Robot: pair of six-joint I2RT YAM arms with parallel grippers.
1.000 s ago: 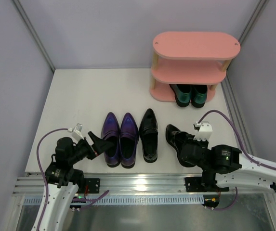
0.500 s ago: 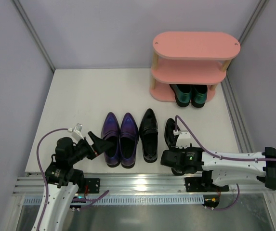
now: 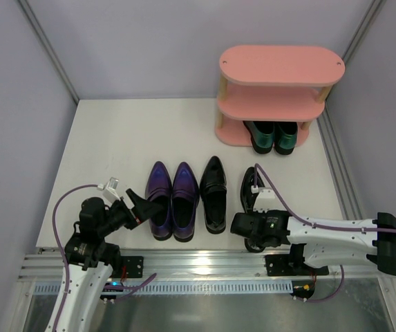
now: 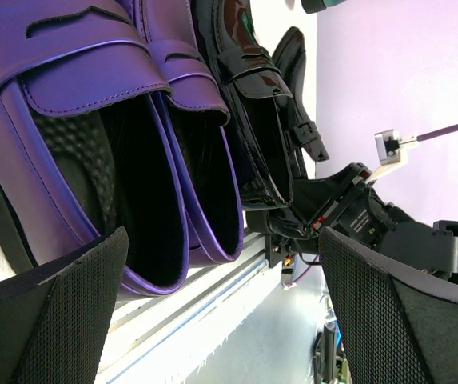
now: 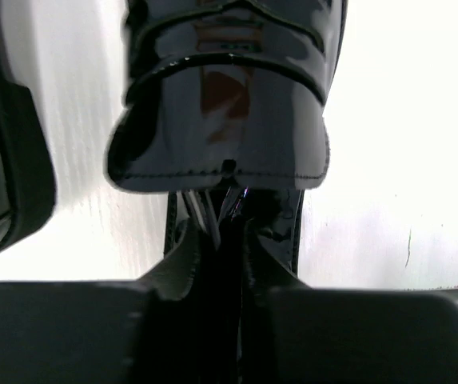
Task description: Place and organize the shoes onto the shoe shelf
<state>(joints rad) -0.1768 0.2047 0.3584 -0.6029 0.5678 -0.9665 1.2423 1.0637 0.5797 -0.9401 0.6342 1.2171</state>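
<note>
The metallic purple pair (image 3: 173, 200) stands side by side at the near middle of the table, toes pointing away. One black shoe (image 3: 214, 194) stands just right of it. My right gripper (image 3: 252, 213) is closing inside the opening of the second black shoe (image 3: 251, 188). In the right wrist view the fingers (image 5: 189, 256) are in that opening just below the shoe's tongue (image 5: 229, 96). My left gripper (image 3: 139, 207) is open and empty beside the left purple shoe's heel (image 4: 77, 128). The dark green pair (image 3: 272, 136) sits on the bottom tier of the pink shelf (image 3: 280, 66).
Grey walls close in the table on three sides. A metal rail (image 3: 198, 263) runs along the near edge behind the shoe heels. The shelf's middle board (image 3: 270, 105) and top board carry nothing. My right arm (image 3: 336, 238) lies along the near right edge.
My right arm came down and is closing inside the second black shoe's opening. That shoe turned from tilted to straight, parallel to the others. The left arm has not moved.
</note>
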